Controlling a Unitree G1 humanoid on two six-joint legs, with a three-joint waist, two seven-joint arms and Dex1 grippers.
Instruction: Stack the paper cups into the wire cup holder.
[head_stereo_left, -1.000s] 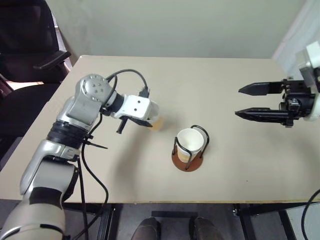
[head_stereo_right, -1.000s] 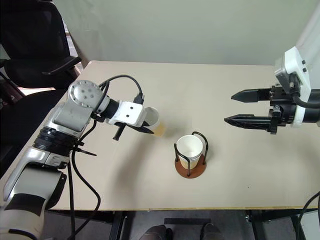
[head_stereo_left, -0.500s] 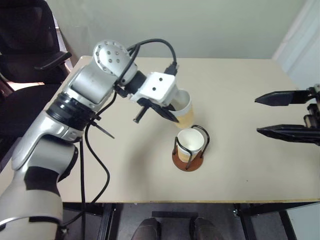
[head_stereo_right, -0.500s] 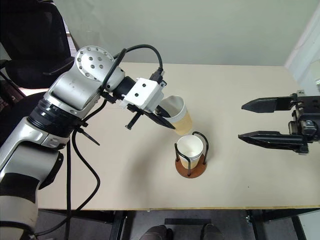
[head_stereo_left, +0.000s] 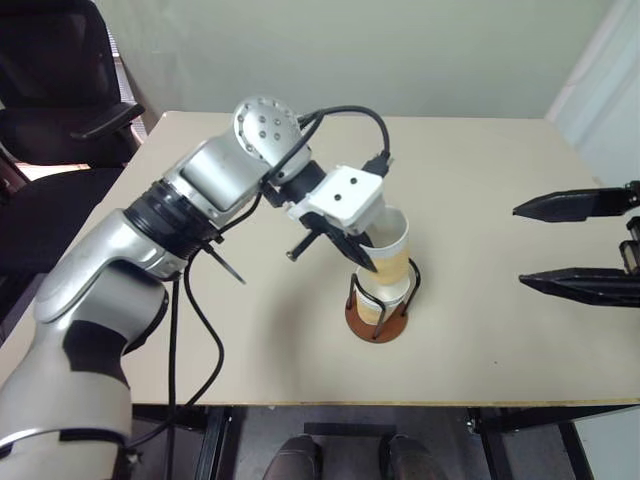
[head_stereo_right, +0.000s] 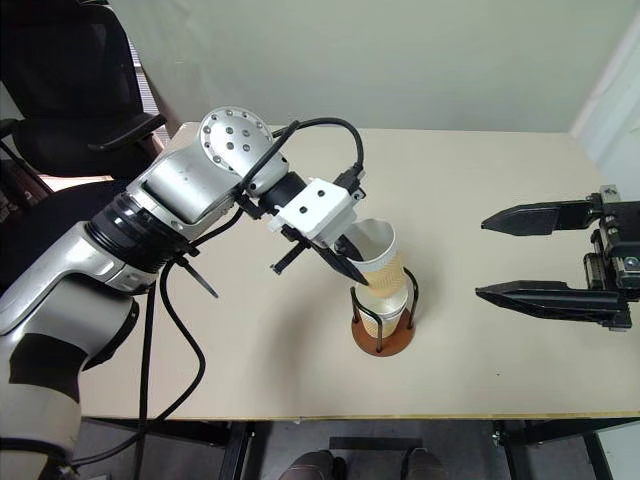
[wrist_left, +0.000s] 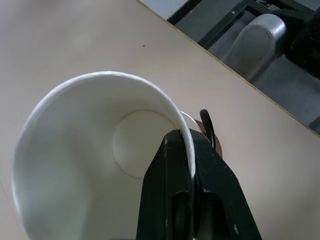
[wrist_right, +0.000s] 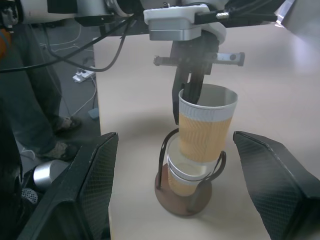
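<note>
Nearest the table's (head_stereo_left: 250, 370) front edge stands the wire cup holder (head_stereo_right: 381, 337), its brown disc base flat on the tabletop and one paper cup (wrist_right: 183, 176) already seated upright inside its black loops. Right above it the left gripper (head_stereo_right: 362, 278) is clamped tight on the rim of a second paper cup (head_stereo_right: 379, 260), one finger inside and one outside the wall, holding that cup tilted with its bottom just entering the mouth of the seated one. Off to the right, well apart from the holder, the right gripper (head_stereo_right: 500, 255) hangs over the table with its two black fingers spread wide and nothing between them.
</note>
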